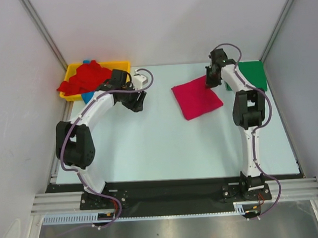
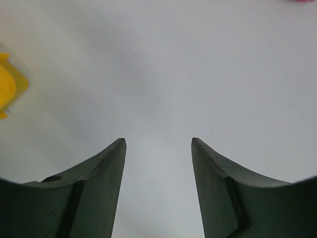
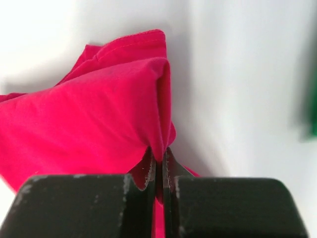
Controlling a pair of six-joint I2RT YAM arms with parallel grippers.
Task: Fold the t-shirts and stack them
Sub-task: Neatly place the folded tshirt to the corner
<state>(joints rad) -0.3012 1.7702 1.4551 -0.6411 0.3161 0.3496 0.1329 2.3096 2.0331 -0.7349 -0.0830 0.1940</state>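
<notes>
Overall, the pale table fills the space between the white walls. Toward its far edge, right of the middle, lies the magenta-pink t-shirt — folded into a rough square and set askew to the table's edges. In the far left corner the yellow tray holds a heap of red t-shirts, with a bit of blue cloth showing at the tray's near edge. The green t-shirt lies folded flat in the far right corner, just beside the magenta one. The right gripper is pinched tight on the magenta shirt's far corner, the cloth bunched and raised between its fingers. The left gripper hangs over bare table near the tray — its fingers stand apart, holding nothing.
</notes>
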